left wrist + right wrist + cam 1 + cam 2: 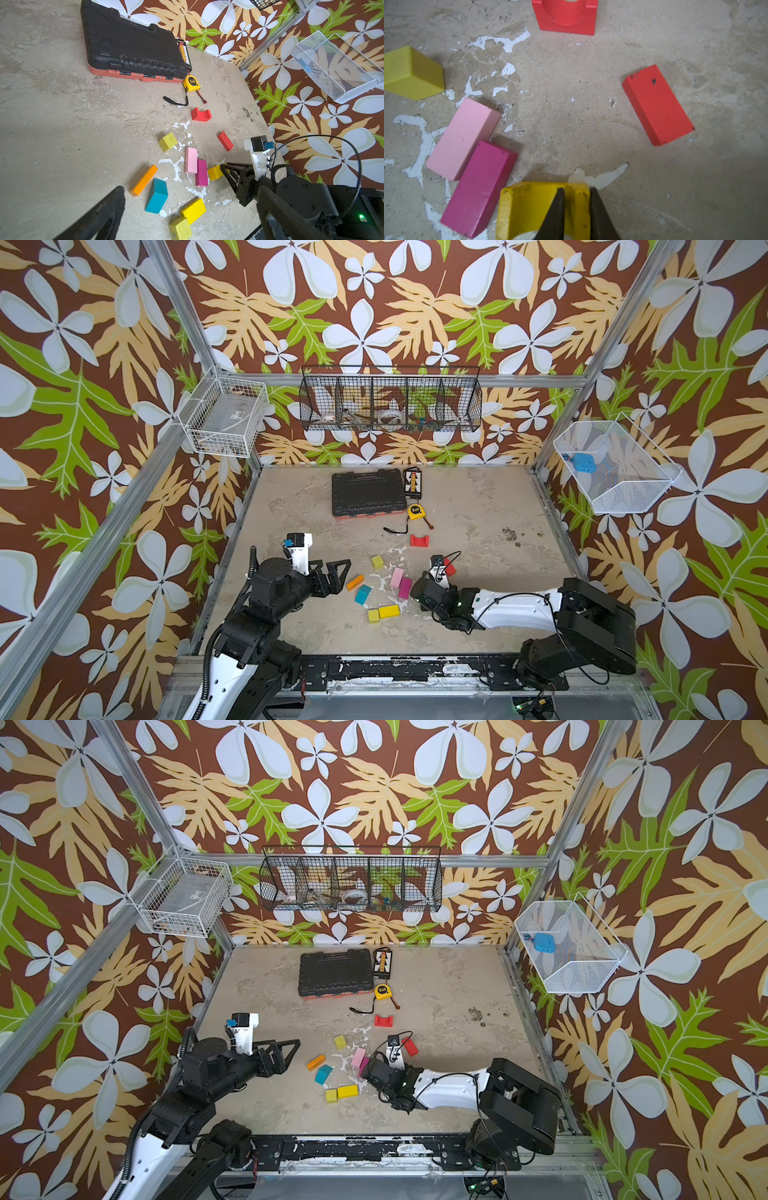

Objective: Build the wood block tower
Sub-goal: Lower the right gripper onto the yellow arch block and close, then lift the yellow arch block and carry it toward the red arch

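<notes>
Within flower-papered walls, a scuffed grey tabletop (478,510) carries a black tool case (368,493) and a yellow tape measure (415,511) at the back. The wood blocks (397,577) lie loose and flat between the arms at the front: a teal block (363,594) beside an orange bar (354,582), a pink bar (463,139) touching a magenta bar (479,187), a yellow bar (389,610) touching a yellow cube (373,615), and another yellow cube (377,561), a red arch (419,540) and a red bar (657,105) lying apart. The left hand (341,576) hovers just left of the orange bar with its fingers spread wide, while the right hand (576,199) is clamped on one leg of a yellow arch (529,207) just beside the magenta bar.
</notes>
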Controlling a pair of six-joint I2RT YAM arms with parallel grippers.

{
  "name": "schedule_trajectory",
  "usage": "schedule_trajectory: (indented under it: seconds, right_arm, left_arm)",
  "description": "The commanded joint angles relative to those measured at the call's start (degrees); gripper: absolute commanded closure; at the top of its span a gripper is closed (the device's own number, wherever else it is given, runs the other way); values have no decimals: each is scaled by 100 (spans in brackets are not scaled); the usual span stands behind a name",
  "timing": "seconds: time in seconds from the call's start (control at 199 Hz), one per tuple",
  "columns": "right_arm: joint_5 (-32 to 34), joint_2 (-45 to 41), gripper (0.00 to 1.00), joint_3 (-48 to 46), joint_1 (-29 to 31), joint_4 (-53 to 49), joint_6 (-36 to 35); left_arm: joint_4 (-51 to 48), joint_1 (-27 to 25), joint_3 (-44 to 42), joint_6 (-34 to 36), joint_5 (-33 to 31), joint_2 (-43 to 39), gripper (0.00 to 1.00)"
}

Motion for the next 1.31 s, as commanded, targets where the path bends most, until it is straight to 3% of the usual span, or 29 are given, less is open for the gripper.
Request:
schedule_trajectory:
  seconds: [0.0, 0.332, 0.523, 0.774, 1.302]
  right_arm:
    - [-51, 11, 82, 21, 10, -120, -22]
    - [-6, -207, 89, 68, -68, 13, -344]
    - [-245, -336, 90, 111, -604, 400, -889]
    - [-862, 139, 96, 452, -1456, 835, -1278]
    - [-1221, 1383, 100, 1435, -1896, 1027, -1209]
  left_arm:
    - [-55, -16, 18, 10, -31, -5, 0]
    - [-55, -20, 27, 26, 14, -35, 0]
    - [-49, -75, 27, 57, 134, 130, 0]
    - [-36, -157, 9, 36, 57, 121, 0]
    - [7, -157, -7, 68, 157, 164, 0]
